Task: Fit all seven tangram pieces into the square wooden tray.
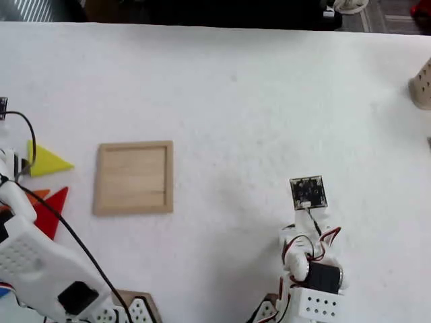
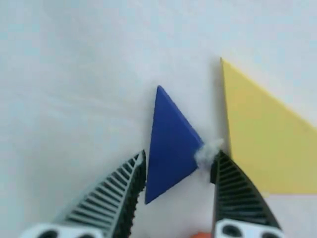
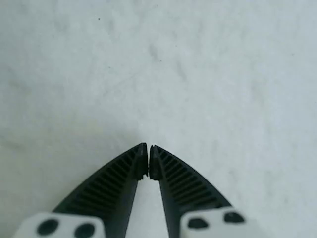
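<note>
Straddles the blue triangle with the left gripper, jaws spread to either side, perhaps brushing one corner. Lies flat on the table just beside the yellow triangle, outside the empty tray. Looks thin, stiff and light, probably slick: best pinched low across two edges, near the middle. Has the right gripper pressed together over bare table, holding nothing.

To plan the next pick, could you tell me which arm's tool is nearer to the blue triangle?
Left. The left tool is open around the blue triangle; the right tool is shut over bare table beyond the tray.
</note>
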{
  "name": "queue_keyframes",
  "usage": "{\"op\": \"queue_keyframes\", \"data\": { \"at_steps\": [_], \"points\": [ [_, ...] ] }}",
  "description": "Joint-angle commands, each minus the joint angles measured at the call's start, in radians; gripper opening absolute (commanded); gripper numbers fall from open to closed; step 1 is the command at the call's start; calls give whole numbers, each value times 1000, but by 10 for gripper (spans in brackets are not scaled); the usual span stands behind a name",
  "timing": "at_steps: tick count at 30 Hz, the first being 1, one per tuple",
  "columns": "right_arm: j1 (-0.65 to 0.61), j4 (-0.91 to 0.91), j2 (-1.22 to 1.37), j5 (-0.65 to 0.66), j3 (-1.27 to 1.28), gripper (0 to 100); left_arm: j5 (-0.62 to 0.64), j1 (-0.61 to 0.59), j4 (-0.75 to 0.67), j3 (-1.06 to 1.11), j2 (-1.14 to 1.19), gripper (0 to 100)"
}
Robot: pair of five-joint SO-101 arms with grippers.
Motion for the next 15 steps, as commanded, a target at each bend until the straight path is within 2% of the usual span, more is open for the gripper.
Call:
{"op": "queue_keyframes", "data": {
  "at_steps": [1, 9, 12, 15],
  "points": [
    [2, 5, -13, 14, 6, 17, -9, -21, -63, -72, 61, 218],
    [2, 5, -13, 14, 6, 17, 0, -35, -58, -118, 153, 205],
    [2, 5, -13, 14, 6, 17, -6, -27, 12, -121, 162, 149],
    [2, 5, -13, 14, 6, 17, 40, -25, 84, -138, 154, 146]
  ]
}}
